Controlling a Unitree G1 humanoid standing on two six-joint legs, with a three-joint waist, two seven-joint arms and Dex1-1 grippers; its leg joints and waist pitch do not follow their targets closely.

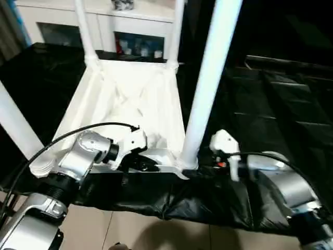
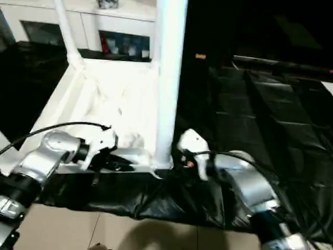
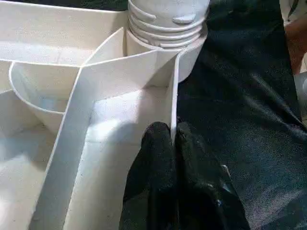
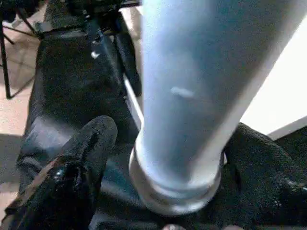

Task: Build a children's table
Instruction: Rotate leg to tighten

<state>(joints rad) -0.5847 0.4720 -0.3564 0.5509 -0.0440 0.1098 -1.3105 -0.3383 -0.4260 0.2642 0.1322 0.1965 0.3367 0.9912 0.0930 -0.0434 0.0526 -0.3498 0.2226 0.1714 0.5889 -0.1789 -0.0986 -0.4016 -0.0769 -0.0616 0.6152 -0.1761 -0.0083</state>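
A black, wrinkled sheet (image 1: 270, 104) covers the surface, its edge hanging over a pale beige floor (image 1: 135, 229). At the far side stands a white cabinet (image 1: 140, 21) with dark glass-fronted compartments holding small coloured items (image 1: 138, 48). Beyond that, to the right, the room is dark

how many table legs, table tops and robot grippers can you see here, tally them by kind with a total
long tapered white tube legs standing up: 4 ()
white plastic rectangular table top, ribbed underside up: 1
black two-fingered grippers: 2 (left gripper, right gripper)
total: 7
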